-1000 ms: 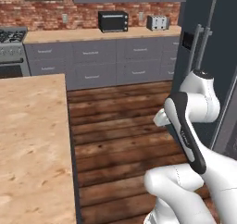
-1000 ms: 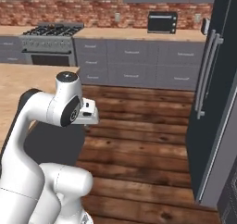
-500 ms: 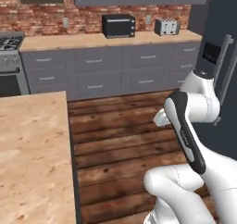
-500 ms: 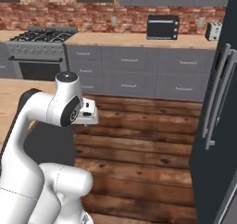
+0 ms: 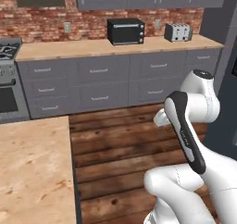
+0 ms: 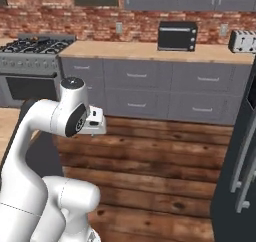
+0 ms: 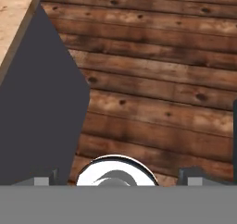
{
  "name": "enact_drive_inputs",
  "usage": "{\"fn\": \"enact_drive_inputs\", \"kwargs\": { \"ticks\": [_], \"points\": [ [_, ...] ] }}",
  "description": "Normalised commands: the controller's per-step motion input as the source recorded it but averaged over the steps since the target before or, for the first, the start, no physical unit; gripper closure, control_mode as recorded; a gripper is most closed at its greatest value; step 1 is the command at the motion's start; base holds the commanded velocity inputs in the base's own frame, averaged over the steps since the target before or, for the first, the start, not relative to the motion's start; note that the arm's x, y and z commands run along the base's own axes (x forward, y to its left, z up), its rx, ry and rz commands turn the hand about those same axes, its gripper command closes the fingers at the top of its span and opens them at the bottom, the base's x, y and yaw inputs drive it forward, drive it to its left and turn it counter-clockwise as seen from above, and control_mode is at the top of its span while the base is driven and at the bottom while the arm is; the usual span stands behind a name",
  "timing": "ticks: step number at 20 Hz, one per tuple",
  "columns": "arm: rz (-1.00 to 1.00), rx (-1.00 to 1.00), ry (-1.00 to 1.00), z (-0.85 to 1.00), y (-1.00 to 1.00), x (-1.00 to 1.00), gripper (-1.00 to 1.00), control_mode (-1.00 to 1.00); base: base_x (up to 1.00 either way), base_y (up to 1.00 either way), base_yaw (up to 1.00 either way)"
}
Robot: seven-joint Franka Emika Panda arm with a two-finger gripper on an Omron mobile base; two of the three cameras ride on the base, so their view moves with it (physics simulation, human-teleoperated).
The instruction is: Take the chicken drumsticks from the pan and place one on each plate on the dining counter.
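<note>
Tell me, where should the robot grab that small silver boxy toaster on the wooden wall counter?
Probably from above, pinching front and back faces: the silver toaster stands upright and boxy on the wooden wall counter, broad side roomward, brick wall close behind.

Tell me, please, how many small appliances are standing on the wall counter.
2. The black toaster oven stands near the middle of the wall counter against the brick wall, and the silver toaster stands toward the counter's right end. Others may lie beyond the frame.
</note>
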Motion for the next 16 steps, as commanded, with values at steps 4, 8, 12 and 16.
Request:
{"fn": "enact_drive_inputs", "kwargs": {
  "ticks": [4, 8, 12, 16],
  "points": [
    [0.0, 0.0, 0.0, 0.0, 0.0, 0.0, -1.0, 1.0, 1.0, 0.05, 0.11],
    [0.0, 0.0, 0.0, 0.0, 0.0, 0.0, -1.0, 1.0, 1.0, 0.06, 0.18],
    [0.0, 0.0, 0.0, 0.0, 0.0, 0.0, -1.0, 1.0, 1.0, 0.07, 0.21],
    [0.0, 0.0, 0.0, 0.0, 0.0, 0.0, -1.0, 1.0, 1.0, 0.06, 0.23]
  ]
}}
